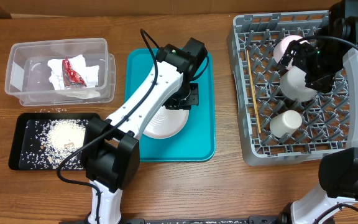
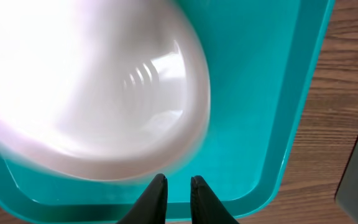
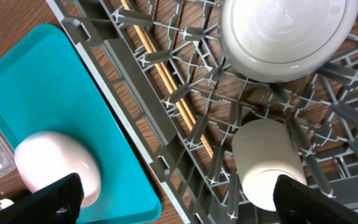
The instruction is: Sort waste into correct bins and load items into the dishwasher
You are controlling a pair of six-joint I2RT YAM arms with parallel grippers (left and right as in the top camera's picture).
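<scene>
Lengthwise, chopsticks (image 1: 252, 84) lie along rack (image 1: 240, 127) left wall; cup (image 1: 286, 123) on side; left jaws nearly together, right jaws spread

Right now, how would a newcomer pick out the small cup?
Find the grey dish rack on the right. In its robot-side half, the small white cup rests tilted. Unlike the wider upside-down bowl behind it, it is a narrow cylinder.

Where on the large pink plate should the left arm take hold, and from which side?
Take the pink plate by its thin rim, probably the edge just ahead of the left gripper. It is tilted above the teal tray and is too wide for the jaws to span; come down steeply there, where bare tray floor leaves room beside the rim.
</scene>
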